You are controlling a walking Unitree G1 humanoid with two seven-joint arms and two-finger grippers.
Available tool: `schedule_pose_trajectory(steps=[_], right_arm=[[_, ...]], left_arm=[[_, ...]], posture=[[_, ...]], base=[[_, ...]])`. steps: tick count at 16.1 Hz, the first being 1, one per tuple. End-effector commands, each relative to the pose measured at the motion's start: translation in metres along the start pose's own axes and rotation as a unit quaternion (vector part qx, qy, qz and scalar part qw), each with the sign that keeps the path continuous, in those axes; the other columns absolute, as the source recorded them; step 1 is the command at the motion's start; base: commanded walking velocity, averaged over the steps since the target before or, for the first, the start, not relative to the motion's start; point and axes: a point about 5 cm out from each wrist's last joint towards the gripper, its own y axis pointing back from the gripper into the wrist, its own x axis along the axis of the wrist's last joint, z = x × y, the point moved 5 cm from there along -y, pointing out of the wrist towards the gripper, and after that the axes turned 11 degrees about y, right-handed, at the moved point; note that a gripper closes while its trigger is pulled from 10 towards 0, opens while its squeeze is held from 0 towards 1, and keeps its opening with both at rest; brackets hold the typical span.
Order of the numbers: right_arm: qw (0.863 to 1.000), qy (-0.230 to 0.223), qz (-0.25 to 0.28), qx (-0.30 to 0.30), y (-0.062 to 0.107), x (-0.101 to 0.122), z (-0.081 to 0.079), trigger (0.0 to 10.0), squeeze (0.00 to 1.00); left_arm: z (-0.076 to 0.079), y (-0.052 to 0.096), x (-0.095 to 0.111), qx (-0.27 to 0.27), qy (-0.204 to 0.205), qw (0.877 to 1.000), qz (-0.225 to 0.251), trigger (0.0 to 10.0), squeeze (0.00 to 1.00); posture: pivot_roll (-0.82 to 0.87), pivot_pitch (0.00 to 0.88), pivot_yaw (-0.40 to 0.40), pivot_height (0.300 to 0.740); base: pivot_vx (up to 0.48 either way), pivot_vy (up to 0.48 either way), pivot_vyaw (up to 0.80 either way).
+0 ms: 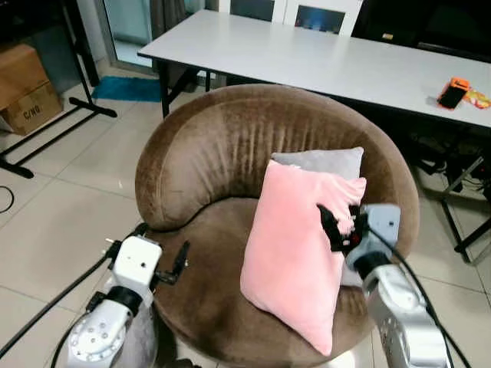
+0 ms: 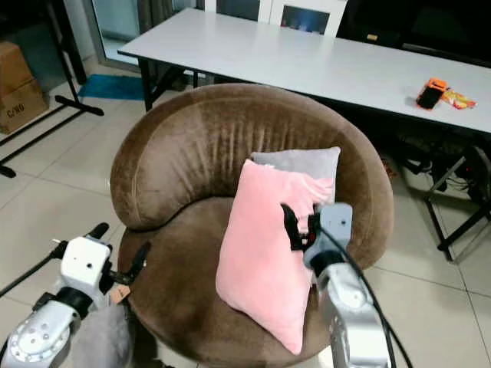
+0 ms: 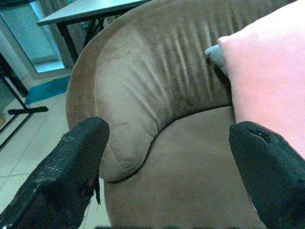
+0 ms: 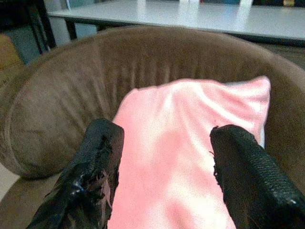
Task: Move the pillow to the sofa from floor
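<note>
The pink pillow (image 1: 298, 253) stands tilted on the seat of the round brown sofa (image 1: 222, 146), leaning back against a grey cushion (image 1: 326, 162) that rests on the sofa's curved backrest. Its lower corner reaches toward the front edge of the seat.

The right claw (image 1: 341, 225) is at the pillow's right edge, near its upper corner. In the right wrist view its 2 black fingers (image 4: 97, 167) stand wide apart, with the pillow's pink face just ahead of them and showing between them; the claw has hold of nothing. In the head views the fingertips look to be touching or just beside the pillow's edge, and I cannot tell which.

The left claw (image 1: 163, 253) hangs at the sofa's front left edge, well apart from the pillow. Its fingers (image 3: 71, 162) are also spread wide and hold nothing, with bare brown seat between them and the pillow off to one side.

Behind the sofa stands a long white bench (image 1: 322, 61) with an orange object (image 1: 454, 92) on its right end. A cardboard box (image 1: 23, 84) sits on the tiled floor (image 1: 54, 215) to the left.
</note>
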Motion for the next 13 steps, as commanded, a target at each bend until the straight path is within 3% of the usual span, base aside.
schedule_pose_trajectory(steps=[1, 13], right_arm=[[1.0, 0.007, -0.006, -0.01, 0.0025, 0.0039, 0.0024, 10.0, 0.0], [0.999, 0.018, -0.034, -0.019, 0.0044, 0.0066, -0.0003, 10.0, 0.0]], left_arm=[[0.0021, 0.0, 0.0042, 0.003, -0.004, 1.0, 0.009, 10.0, 0.0], [0.0013, -0.0013, 0.0046, 0.011, -0.005, 1.0, 0.014, 10.0, 0.0]], posture=[[0.04, 0.0, -0.072, 0.74], [0.05, 0.0, -0.078, 0.74]], base=[[0.0, 0.0, 0.0], [0.0, 0.0, 0.0]])
